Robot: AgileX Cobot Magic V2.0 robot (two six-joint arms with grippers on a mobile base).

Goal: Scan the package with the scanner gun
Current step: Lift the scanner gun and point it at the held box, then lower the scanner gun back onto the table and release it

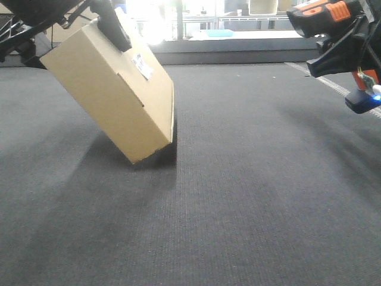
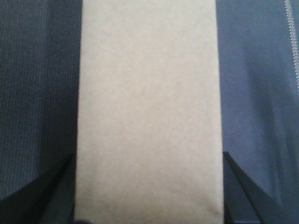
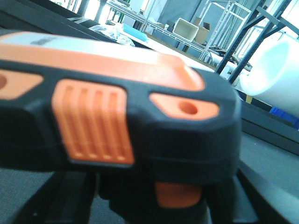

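Your left gripper (image 2: 148, 161) clamps the tilted package (image 1: 113, 98); your right gripper (image 3: 149, 200) holds the scanner gun (image 3: 121, 116) (aiming step). Next, you point it at the label (image 1: 143, 66) just beside the left gripper.

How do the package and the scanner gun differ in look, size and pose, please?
The package is plain tan; the scanner gun is black and orange. The package is far bigger than the scanner gun. The package tilts low; the scanner gun sits higher. Both are held.

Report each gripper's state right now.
Left gripper: closed on the plain tan cardboard package.
Right gripper: closed on the black-and-orange pistol-shaped scanner gun.
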